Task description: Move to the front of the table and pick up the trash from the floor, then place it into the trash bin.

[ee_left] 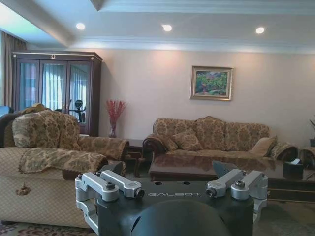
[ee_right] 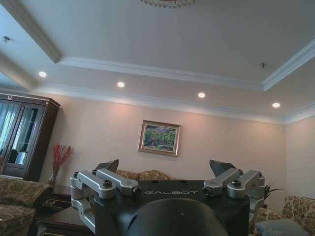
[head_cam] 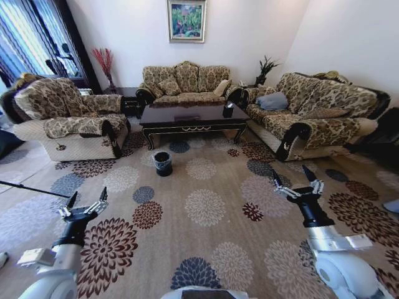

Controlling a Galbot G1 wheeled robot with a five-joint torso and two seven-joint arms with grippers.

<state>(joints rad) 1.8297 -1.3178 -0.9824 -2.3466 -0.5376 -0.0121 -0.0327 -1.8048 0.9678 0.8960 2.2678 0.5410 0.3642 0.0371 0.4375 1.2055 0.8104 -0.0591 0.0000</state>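
The left gripper (head_cam: pixel 87 200) hangs over the carpet (head_cam: pixel 206 205) at the near left, its arm bent up from the robot's base, fingers spread apart with nothing between them. In the left wrist view the same gripper (ee_left: pixel 170 172) carries the word "GALBOT" in pale letters on its black body, and that camera looks level across the room: an armchair (ee_left: pixel 44 162) beside it, a dark glass-door cabinet (ee_left: pixel 54 88) and a framed painting (ee_left: pixel 211 82) on the far wall.

Toward the middle, the bin (head_cam: pixel 163 163) stands on the carpet just in front of the table's left front leg. The table (head_cam: pixel 190 117) sits between the sofas, with a small black holder (head_cam: pixel 228 110) near its right end. No litter can be made out on the carpet from here.

At the near right, the right gripper (head_cam: pixel 297 181) is raised likewise, fingers spread and empty. Its wrist view shows the "GALBOT" mark again on the gripper (ee_right: pixel 167 169), tilted up at the ceiling lights.
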